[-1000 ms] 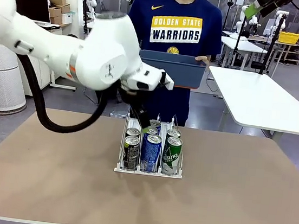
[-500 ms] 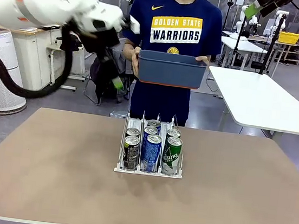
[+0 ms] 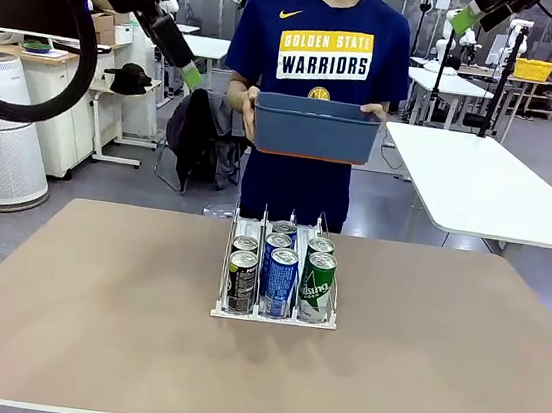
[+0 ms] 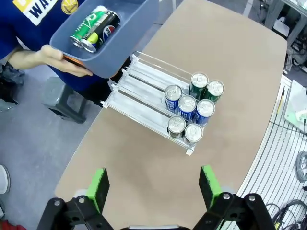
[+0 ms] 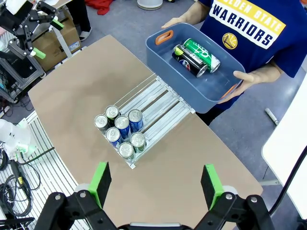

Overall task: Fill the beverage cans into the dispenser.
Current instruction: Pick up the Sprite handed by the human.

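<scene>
The dispenser [image 3: 274, 312] stands mid-table, holding several upright beverage cans [image 3: 280, 280] at its front end, three in the middle lane and two in each outer lane. My left gripper [image 3: 187, 73] hangs open and empty, high above the table's far left. From above, the left wrist view shows the left gripper [image 4: 153, 187] open, with the dispenser [image 4: 139, 98] and its cans [image 4: 191, 111] far below. My right gripper [image 3: 467, 18] is raised at the top right, open and empty [image 5: 156, 184]. More cans [image 5: 196, 56] lie on their sides in the blue bin [image 5: 211, 86].
A person at the far edge holds the blue bin [image 3: 315, 131] in both hands, above and behind the dispenser. A white table [image 3: 489, 192] stands off to the right behind. Brown tabletop [image 3: 90, 325] lies bare on both sides of the dispenser.
My left arm has risen from just over the dispenser's middle lane, up and away to the left, open and empty. The right arm, cans and bin have stayed put.
</scene>
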### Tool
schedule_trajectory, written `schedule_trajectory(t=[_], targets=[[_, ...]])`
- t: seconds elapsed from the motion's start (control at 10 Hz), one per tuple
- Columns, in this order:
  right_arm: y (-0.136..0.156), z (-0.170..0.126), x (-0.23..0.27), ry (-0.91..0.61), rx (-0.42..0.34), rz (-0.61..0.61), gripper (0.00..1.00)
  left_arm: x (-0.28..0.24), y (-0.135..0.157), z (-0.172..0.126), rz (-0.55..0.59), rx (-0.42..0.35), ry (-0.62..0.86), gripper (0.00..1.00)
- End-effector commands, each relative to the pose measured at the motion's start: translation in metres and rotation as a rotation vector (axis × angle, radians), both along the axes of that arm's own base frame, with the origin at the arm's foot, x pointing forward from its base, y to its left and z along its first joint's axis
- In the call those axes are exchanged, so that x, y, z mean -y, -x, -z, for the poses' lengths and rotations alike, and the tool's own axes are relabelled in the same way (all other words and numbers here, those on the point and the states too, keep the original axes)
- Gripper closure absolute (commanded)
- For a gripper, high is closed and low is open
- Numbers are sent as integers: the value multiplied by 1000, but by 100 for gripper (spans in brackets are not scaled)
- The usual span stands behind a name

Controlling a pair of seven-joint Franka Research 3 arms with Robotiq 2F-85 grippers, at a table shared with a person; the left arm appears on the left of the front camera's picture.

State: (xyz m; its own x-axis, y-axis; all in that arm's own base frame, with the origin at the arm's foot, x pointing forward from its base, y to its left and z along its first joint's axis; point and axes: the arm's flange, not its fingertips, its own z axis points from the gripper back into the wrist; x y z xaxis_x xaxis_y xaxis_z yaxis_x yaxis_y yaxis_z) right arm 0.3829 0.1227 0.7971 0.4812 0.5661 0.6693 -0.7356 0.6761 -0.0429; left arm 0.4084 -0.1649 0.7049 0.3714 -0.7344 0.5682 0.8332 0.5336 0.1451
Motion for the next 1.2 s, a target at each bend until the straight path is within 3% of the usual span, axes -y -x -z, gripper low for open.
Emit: schedule_trajectory(t=[0.0,0.2,0.3,1.1], targets=[[0,1,-1,-21,-8,-1,0,-1,4,-5,-47,-27,18,0],[0,1,-1,-21,-8,-1,0,-2,7,-4,1,-41,39,0],[0,1,-1,-21,-8,-1,0,0,4,-9,-37,-5,25,0],[0,1,-1,-21,-8,-1,0,0,4,-9,-37,-5,25,0]])
